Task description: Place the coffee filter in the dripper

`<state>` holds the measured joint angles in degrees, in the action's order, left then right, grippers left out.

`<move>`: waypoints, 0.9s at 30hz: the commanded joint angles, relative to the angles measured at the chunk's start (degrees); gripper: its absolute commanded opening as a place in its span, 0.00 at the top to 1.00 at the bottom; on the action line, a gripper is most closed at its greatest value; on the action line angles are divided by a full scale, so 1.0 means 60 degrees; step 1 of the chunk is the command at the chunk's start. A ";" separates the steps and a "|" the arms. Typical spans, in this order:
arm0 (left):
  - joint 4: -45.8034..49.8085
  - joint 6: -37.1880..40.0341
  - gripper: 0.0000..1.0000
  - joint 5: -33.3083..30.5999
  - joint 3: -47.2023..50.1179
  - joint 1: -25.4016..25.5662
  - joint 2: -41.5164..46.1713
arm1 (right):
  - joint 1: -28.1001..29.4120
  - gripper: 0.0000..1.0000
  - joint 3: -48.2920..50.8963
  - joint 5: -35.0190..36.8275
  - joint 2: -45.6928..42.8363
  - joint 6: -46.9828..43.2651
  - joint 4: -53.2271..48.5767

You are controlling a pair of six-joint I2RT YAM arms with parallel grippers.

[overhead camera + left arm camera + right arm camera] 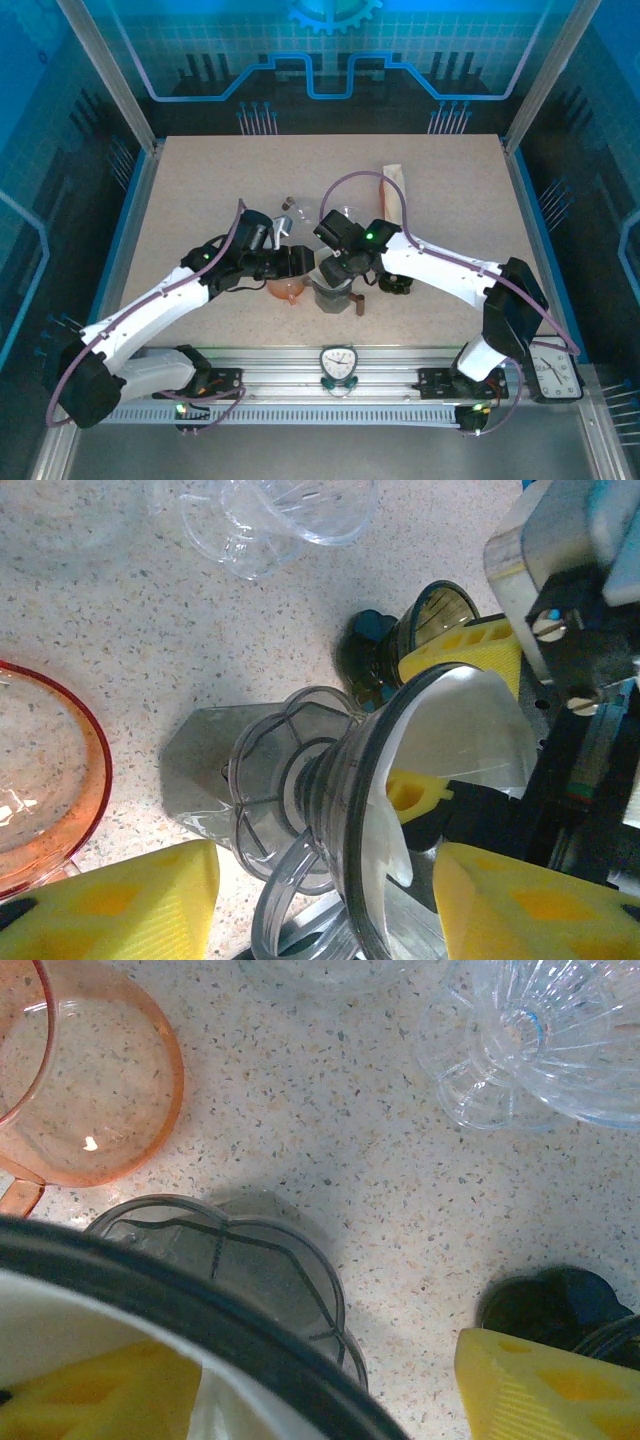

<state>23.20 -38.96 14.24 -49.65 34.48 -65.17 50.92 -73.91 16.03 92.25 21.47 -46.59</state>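
A smoky grey dripper (332, 296) stands at the table's middle, between both grippers. In the left wrist view the dripper (290, 780) shows side-on, and a white coffee filter (470, 730) lines its cone. My left gripper (320, 910) is open, with its yellow fingers (110, 900) on either side of the dripper's rim and handle, gaps on both sides. My right gripper (325, 1395) is open too. One of its fingers (100, 1390) is inside the filter (40, 1320), and the other is outside the dripper's dark rim (240, 1350), well apart from it.
An orange cup-like dripper (288, 290) sits just left of the grey one. A clear glass dripper (345, 212) lies behind it. A small dark object (397, 285) is to the right, a brown piece (360, 305) sits near the front, and a long tan pack (393, 190) lies at the back.
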 commanded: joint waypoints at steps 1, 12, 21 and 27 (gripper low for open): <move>0.0004 0.0001 0.49 0.0001 0.0178 0.0040 -0.0113 | -0.0087 0.31 0.0228 0.0201 0.0136 0.0081 -0.0014; 0.0153 -0.0025 0.54 -0.0029 0.0247 0.0040 -0.0171 | -0.0081 0.30 0.0160 0.0133 -0.0208 0.0181 -0.0015; 0.0060 -0.0142 0.52 0.0024 0.0262 0.0055 -0.0198 | -0.0136 0.29 -0.0060 0.0531 -0.1319 0.0155 -0.0253; 0.0027 -0.0194 0.52 0.0015 0.0285 0.0062 -0.0207 | -0.0190 0.30 0.0219 0.0812 -0.1766 0.0355 -0.0612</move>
<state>23.44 -39.07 14.22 -48.88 34.48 -66.06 50.50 -73.69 18.72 83.55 21.98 -47.79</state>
